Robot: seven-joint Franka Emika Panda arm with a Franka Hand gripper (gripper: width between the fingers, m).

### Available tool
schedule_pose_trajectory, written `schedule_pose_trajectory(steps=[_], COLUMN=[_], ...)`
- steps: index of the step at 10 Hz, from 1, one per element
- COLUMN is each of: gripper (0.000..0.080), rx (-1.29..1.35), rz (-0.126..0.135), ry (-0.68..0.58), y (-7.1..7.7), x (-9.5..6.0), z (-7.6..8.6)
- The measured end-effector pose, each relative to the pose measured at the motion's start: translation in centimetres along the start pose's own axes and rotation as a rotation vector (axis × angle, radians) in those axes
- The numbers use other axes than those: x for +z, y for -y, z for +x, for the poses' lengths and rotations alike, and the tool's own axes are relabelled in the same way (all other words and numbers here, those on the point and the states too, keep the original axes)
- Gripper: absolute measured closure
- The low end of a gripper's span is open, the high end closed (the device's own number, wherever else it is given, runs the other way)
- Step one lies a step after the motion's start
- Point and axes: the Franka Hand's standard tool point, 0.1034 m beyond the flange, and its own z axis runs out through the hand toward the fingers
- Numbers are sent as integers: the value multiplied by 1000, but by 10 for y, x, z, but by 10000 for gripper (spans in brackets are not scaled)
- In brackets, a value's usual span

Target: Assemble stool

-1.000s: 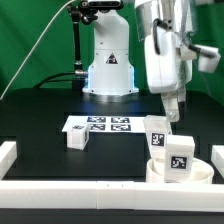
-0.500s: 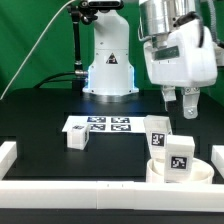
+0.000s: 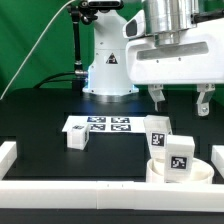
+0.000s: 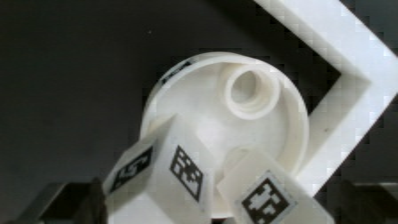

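The round white seat (image 3: pixel 156 172) lies at the exterior view's front right, with one tagged leg (image 3: pixel 180 156) standing on it. A second leg (image 3: pixel 157 131) stands just behind it. A third leg (image 3: pixel 77 140) rests alone toward the exterior view's left. My gripper (image 3: pixel 180 99) hangs open above the seat and the two legs, holding nothing, its fingers (image 3: pixel 157 97) spread wide. The wrist view looks down on the seat (image 4: pixel 222 120) with its round hole, and two tagged legs (image 4: pixel 169 165) overlap its rim. The gripper (image 4: pixel 214 214) shows there only as dark fingertips at the picture's corners.
The marker board (image 3: pixel 100 124) lies flat in front of the robot base (image 3: pixel 108 70). White border rails (image 3: pixel 90 188) fence the front and both sides of the black table. One rail (image 4: pixel 334 48) runs close beside the seat.
The wrist has turned about its vertical axis, so both fingers now show spread across the exterior view instead of one behind the other. The parts have not moved.
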Motion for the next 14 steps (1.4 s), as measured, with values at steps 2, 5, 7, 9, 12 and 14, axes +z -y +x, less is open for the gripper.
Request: schedule_pose_trajectory(steps=[2,5,7,9,12,14], gripper=[150,150,150,150,150,150], rx=[-121,-480,-741,-890,-1085,-1311], rz=[-1,-36,-63,-76,-86,-103], ry=[-1,-21,-28,-29,-23,-1], y=[0,0,3,4,3,-1], x=[0,-1,-3,-3,-3,-1], z=[1,3,4,6,9,11])
